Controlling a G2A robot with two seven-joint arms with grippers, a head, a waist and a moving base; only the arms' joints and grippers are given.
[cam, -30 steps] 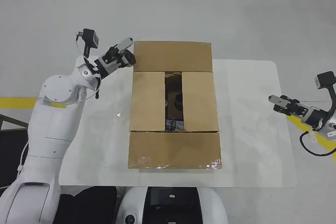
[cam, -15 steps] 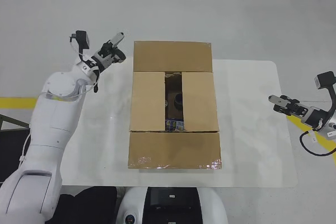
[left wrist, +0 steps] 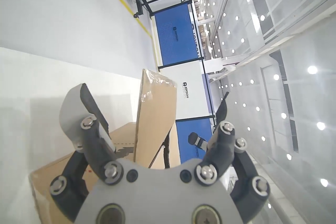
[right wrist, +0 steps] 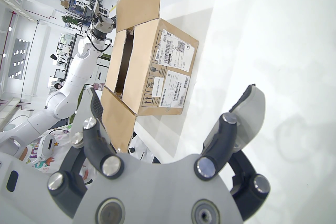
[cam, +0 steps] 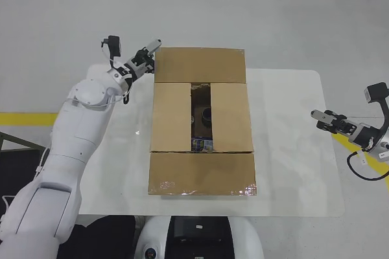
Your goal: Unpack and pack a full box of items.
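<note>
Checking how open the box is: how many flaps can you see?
4: far flap and near flap opened outward; left flap and right flap folded inward, gap between.

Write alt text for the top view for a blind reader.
A cardboard box sits on the table, its flaps partly open. The open left gripper is at its far corner, the open right gripper at the table's edge.

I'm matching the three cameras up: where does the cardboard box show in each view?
Top view: cardboard box at the middle of the white table, flaps spread.
Left wrist view: box between the jaws, one flap raised.
Right wrist view: box beyond the jaws, labelled side facing the camera.
Shared landmark: that white table.
</note>
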